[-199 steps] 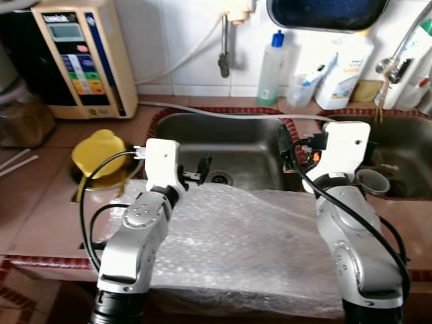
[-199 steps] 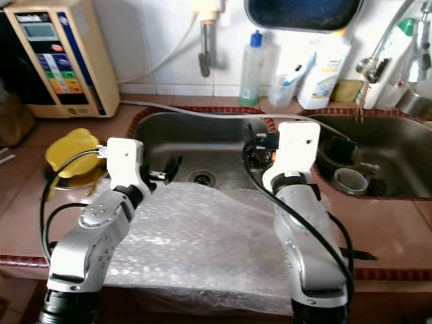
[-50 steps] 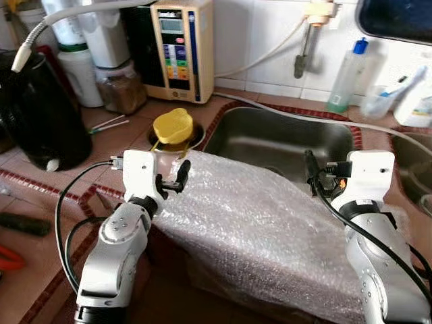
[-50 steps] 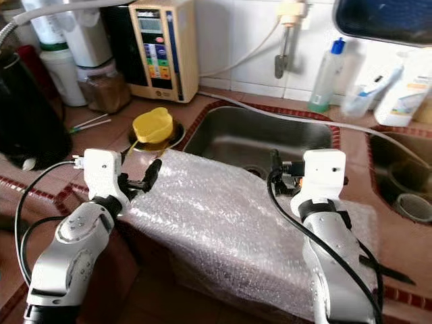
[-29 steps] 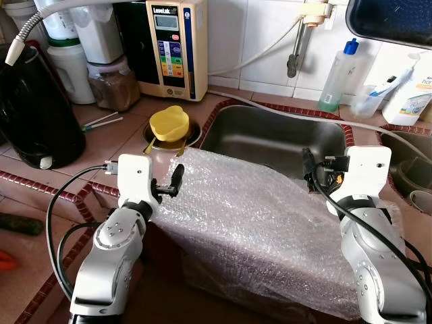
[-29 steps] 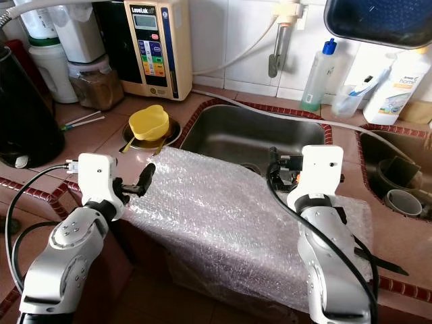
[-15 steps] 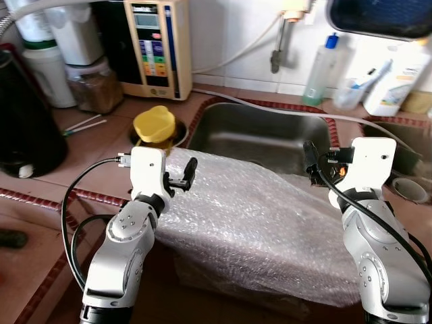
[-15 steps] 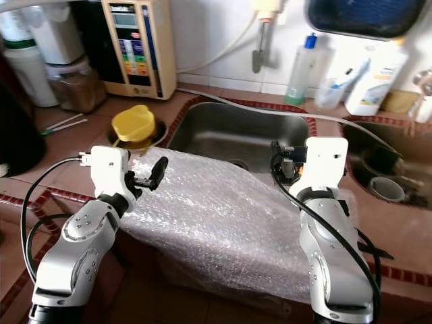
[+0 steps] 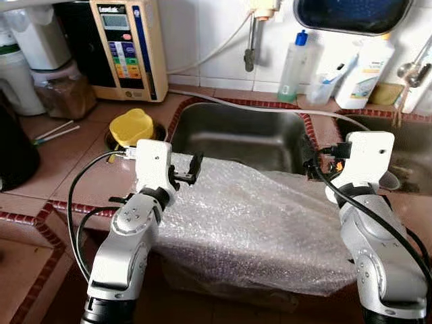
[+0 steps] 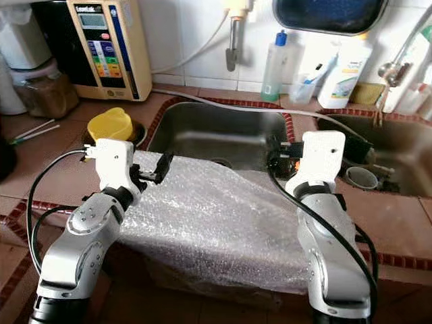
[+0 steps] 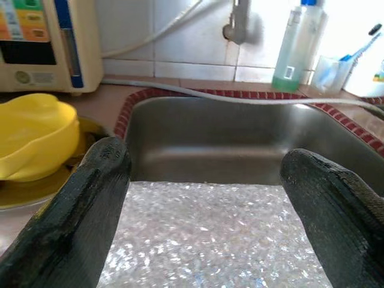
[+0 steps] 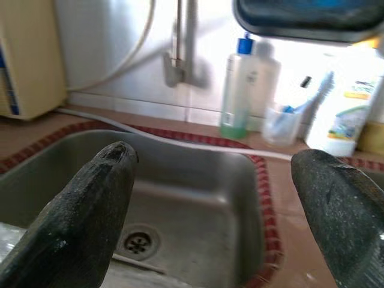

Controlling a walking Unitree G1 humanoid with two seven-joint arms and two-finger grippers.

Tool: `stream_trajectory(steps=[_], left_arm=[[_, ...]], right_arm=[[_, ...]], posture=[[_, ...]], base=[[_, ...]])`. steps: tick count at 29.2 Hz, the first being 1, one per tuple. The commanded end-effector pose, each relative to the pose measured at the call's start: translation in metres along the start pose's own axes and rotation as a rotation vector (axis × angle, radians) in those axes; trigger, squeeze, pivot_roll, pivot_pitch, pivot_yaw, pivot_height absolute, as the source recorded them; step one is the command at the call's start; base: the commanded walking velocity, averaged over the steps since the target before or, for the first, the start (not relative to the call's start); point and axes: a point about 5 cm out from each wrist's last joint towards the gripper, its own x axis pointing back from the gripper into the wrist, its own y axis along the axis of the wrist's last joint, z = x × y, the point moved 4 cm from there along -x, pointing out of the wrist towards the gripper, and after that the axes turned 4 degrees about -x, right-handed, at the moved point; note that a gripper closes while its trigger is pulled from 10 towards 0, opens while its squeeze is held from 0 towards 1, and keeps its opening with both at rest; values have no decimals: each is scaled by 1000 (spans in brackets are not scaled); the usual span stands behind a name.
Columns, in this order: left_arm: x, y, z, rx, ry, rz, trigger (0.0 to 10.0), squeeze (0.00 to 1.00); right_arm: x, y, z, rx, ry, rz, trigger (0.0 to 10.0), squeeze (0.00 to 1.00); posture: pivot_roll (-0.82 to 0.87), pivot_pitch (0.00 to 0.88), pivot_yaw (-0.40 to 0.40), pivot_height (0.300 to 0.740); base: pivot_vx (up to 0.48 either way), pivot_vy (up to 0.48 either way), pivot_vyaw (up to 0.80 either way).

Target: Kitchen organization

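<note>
Bubble wrap (image 9: pixel 250 223) draped over counter edge before sink (image 9: pixel 243 138), bowl (image 9: pixel 130 126) left — bottles behind.

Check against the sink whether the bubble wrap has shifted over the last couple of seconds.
No. The bubble wrap has not shifted: its far edge still reaches out over the front of the basin, as it did earlier.

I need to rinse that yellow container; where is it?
The yellow container sits on the counter left of the sink, below the cream appliance, just beyond the left gripper.
</note>
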Motion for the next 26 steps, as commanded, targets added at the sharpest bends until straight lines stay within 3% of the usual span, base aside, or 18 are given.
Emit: stream_trajectory(steps=[1, 4, 9, 26], left_arm=[[0, 3, -1, 2, -14, -12, 10000, 0], [0, 4, -1, 4, -16, -15, 10000, 0], [0, 5, -4, 16, -35, -20, 10000, 0], [2, 1, -4, 36, -36, -10, 10000, 0]], right_arm=[[-2, 4, 2, 16, 12, -15, 10000, 0], [-3, 4, 5, 14, 16, -12, 10000, 0], [-3, 3, 8, -73, 10, -26, 10000, 0], [-1, 3, 5, -43, 27, -44, 10000, 0]], posture=[[-41, 0, 17, 740], [-40, 0, 18, 740], [-42, 0, 22, 740], [-43, 0, 19, 740]], base=[[0, 0, 0], [0, 0, 0], [50, 0, 0], [314, 0, 0]])
